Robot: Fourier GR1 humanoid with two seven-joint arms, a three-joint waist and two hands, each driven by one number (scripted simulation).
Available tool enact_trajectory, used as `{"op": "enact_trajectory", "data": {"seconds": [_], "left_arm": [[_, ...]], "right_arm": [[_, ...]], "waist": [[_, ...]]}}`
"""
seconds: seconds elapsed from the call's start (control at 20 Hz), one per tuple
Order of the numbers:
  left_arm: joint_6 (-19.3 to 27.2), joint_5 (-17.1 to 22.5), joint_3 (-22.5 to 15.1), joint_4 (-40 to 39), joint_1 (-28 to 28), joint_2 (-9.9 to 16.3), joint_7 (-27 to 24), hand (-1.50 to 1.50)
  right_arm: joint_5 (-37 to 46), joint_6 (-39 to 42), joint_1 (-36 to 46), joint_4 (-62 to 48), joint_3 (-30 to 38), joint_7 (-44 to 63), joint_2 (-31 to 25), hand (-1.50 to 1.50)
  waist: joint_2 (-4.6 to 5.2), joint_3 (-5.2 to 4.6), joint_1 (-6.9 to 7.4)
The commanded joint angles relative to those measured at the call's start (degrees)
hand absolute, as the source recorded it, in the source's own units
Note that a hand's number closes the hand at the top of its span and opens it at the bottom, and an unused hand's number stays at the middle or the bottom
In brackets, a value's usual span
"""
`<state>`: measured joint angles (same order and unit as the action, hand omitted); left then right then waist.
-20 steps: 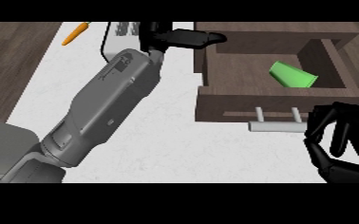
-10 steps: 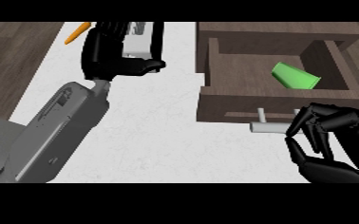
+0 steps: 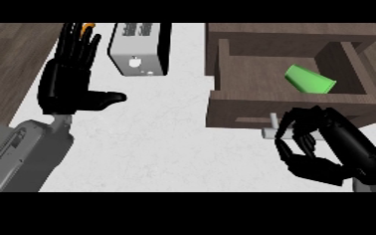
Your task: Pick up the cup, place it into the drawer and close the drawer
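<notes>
Orange thing [image 3: 88,26] at 11 o'clock mostly hidden behind left hand fingertips, can't say what it is. Drawer handle [image 3: 270,125] half covered by right hand. Drawer [image 3: 242,87] open, far edge cut off at 1 o'clock. Green cup [image 3: 309,79] lying tilted inside drawer, right portion. Left hand [image 3: 67,82] at 9 o'clock: fingers straight, together, thumb out sideways, holds nothing. Right hand [image 3: 316,144] at 4 o'clock: fingers curled, tips at handle, whether actually gripping it, can't tell. Grey box [image 3: 137,47] at 12 o'clock on counter [image 3: 161,139].

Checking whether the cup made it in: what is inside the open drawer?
The green cup lies on its side inside the wooden drawer, toward its right. The rest of the visible floor is bare. The drawer's far right corner runs out of view, so that part cannot be checked.
</notes>
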<state>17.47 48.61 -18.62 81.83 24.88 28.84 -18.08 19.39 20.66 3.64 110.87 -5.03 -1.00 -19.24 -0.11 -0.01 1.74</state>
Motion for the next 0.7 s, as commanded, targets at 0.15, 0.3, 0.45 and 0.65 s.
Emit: {"op": "enact_trajectory", "data": {"seconds": [0.15,0.3,0.45,0.65], "left_arm": [[-5.77,0.83,4.72,3.9,-8.35,4.23,-0.83,-1.5],[-8.8,-1.21,4.26,1.6,-11.25,1.39,-3.95,-1.5],[-9.43,0.63,8.37,6.94,-13.84,4.45,0.07,-1.5],[-18.09,1.12,12.43,2.7,-18.95,5.77,-3.42,-1.5]], "right_arm": [[18.7,-8.26,3.66,-13.55,-9.55,-7.06,1.92,1.5],[19.31,-8.84,9.78,-23.6,-7.45,-9.3,2.5,1.5],[22.4,-13.17,10.15,-31.08,-7.21,-12.6,4.06,-1.5],[24.75,-12.04,12.54,-35.4,-6.96,-12.89,2.73,-1.5]], "waist": [[0.22,0.02,-0.41],[0.31,0.01,-0.86],[0.19,0.04,-0.86],[0.19,0.0,-1.08]]}}
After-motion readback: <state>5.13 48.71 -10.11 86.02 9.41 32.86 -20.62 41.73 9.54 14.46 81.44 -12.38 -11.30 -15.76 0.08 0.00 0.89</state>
